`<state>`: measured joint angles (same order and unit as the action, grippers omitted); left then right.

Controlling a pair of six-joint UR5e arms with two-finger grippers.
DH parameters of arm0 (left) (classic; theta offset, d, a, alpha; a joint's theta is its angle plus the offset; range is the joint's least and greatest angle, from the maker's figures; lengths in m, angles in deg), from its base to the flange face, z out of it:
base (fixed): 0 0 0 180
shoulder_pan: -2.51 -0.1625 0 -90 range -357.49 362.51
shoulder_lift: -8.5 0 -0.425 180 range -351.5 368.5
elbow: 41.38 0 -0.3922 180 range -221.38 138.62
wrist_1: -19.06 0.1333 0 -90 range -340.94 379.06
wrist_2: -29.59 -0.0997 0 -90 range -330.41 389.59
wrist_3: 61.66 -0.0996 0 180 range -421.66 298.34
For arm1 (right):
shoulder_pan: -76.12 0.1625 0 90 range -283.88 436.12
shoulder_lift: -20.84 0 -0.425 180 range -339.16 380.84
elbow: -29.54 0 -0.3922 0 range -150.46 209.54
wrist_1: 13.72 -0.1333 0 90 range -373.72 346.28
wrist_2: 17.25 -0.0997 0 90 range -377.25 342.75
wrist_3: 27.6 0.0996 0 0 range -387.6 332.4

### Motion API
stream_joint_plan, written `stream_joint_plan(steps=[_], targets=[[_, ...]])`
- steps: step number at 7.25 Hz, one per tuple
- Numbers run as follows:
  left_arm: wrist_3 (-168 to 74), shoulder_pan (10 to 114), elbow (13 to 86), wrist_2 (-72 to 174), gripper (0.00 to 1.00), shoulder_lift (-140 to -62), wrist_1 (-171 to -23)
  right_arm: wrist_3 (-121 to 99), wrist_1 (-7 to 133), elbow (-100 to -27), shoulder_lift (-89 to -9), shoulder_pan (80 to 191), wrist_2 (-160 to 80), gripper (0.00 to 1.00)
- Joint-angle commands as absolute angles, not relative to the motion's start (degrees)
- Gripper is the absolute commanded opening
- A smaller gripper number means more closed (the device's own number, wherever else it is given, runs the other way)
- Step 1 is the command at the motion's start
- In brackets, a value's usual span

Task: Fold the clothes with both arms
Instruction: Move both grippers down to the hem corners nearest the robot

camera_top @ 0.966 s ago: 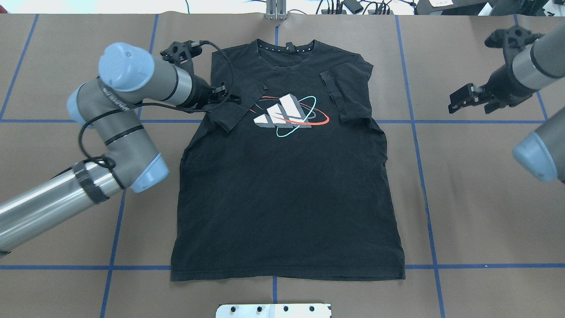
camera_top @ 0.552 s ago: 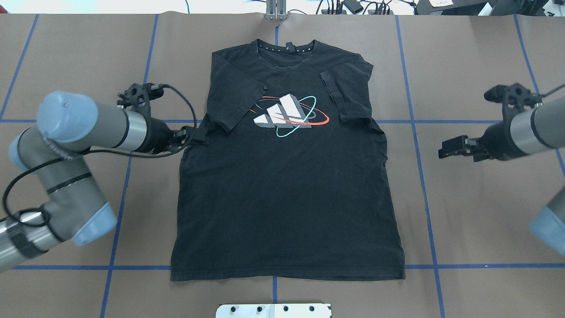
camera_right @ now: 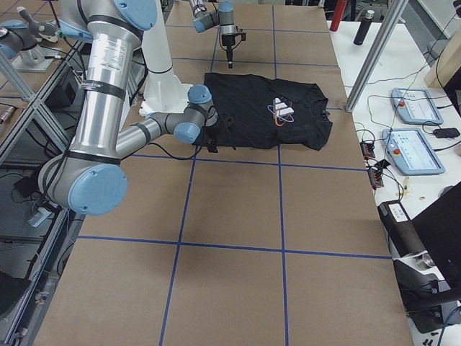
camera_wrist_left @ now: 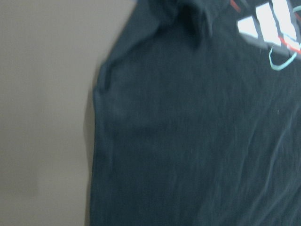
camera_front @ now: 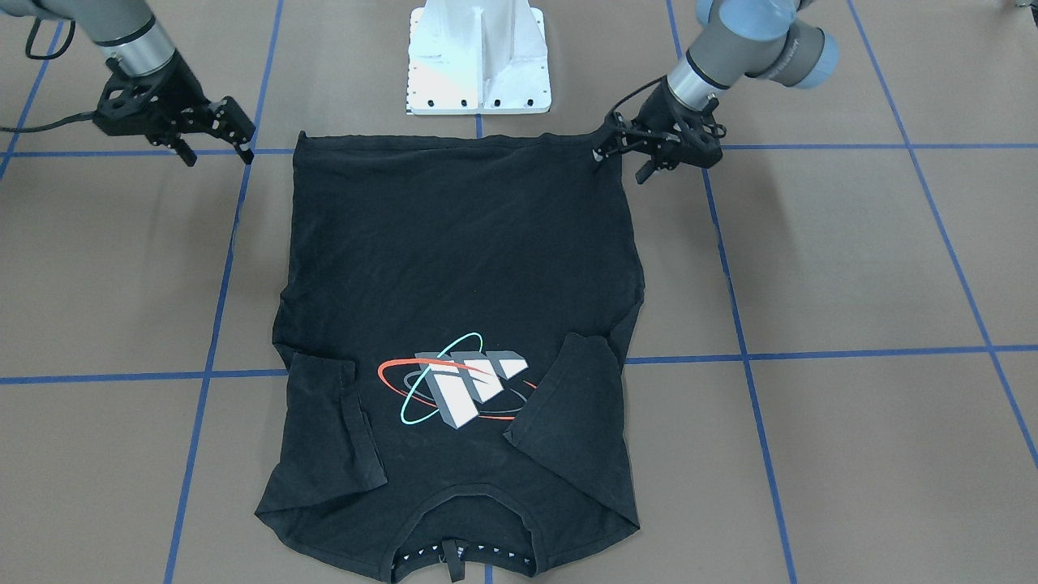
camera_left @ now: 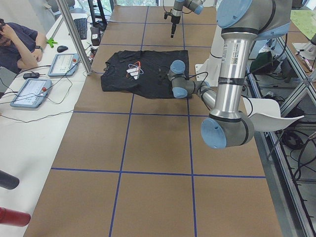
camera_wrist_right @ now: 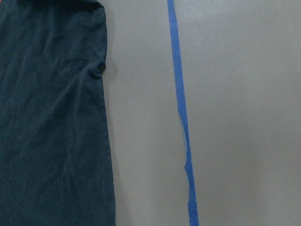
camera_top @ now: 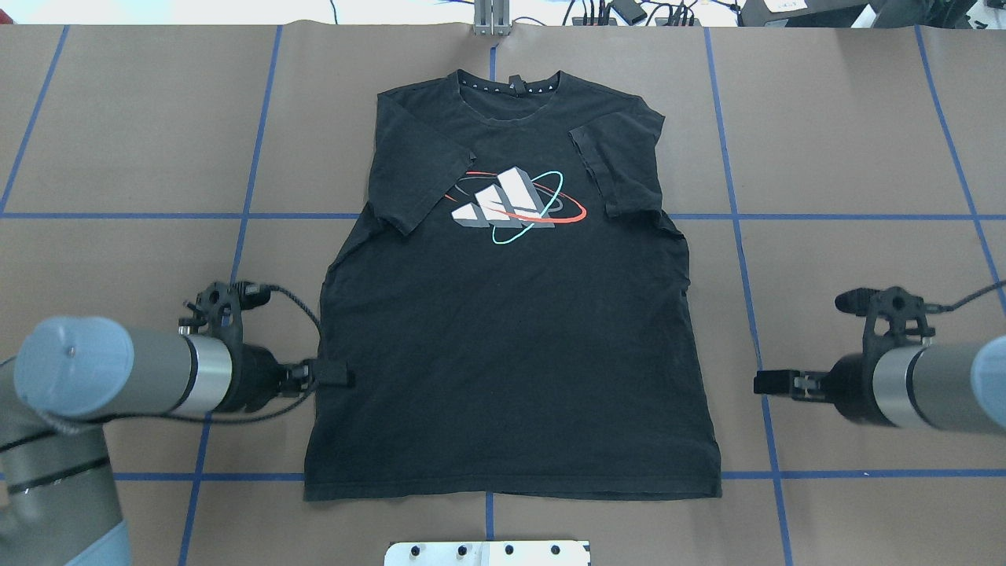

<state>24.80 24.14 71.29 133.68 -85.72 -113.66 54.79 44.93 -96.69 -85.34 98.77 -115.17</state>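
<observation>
The black T-shirt (camera_top: 511, 338) lies flat, print (camera_top: 515, 204) up, collar at the far end, and both short sleeves are folded in onto the chest. My left gripper (camera_top: 334, 373) hovers at the shirt's left edge, low on the body. In the front view it (camera_front: 620, 158) sits by the hem corner, open and holding nothing. My right gripper (camera_top: 774, 383) is off the shirt's right side over bare paper. The front view shows it (camera_front: 215, 146) open and empty. The left wrist view shows the shirt's side edge (camera_wrist_left: 99, 141), and the right wrist view shows the other edge (camera_wrist_right: 106, 141).
Brown paper with blue tape lines (camera_top: 739, 236) covers the table. The white pedestal base (camera_front: 478, 57) stands just behind the hem. A person (camera_left: 17, 44) sits at a side bench with tablets (camera_left: 61, 64), and control pendants (camera_right: 414, 108) lie there.
My left gripper has left the folded left sleeve and travelled down the shirt's left side toward the hem. My right gripper has moved the same way along the right side.
</observation>
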Motion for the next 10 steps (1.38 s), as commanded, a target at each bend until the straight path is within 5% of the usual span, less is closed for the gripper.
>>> stream_joint_plan(steps=[1,4,7,10], targets=[[29.46,16.08,76.30,128.94,1.00,-79.67,-113.48,60.89,44.91,-99.39,-88.06,89.50,-107.80,1.00],[33.35,10.86,72.72,123.37,0.97,-80.17,-113.04,60.90,44.82,-99.48,-88.06,89.39,-107.78,1.00],[33.44,10.77,72.53,123.46,0.59,-81.23,-113.04,60.90,44.82,-99.48,-88.06,89.39,-107.69,1.00],[33.35,10.77,72.09,123.46,0.56,-81.06,-113.04,60.90,44.82,-99.48,-87.97,89.39,-107.78,1.00]])
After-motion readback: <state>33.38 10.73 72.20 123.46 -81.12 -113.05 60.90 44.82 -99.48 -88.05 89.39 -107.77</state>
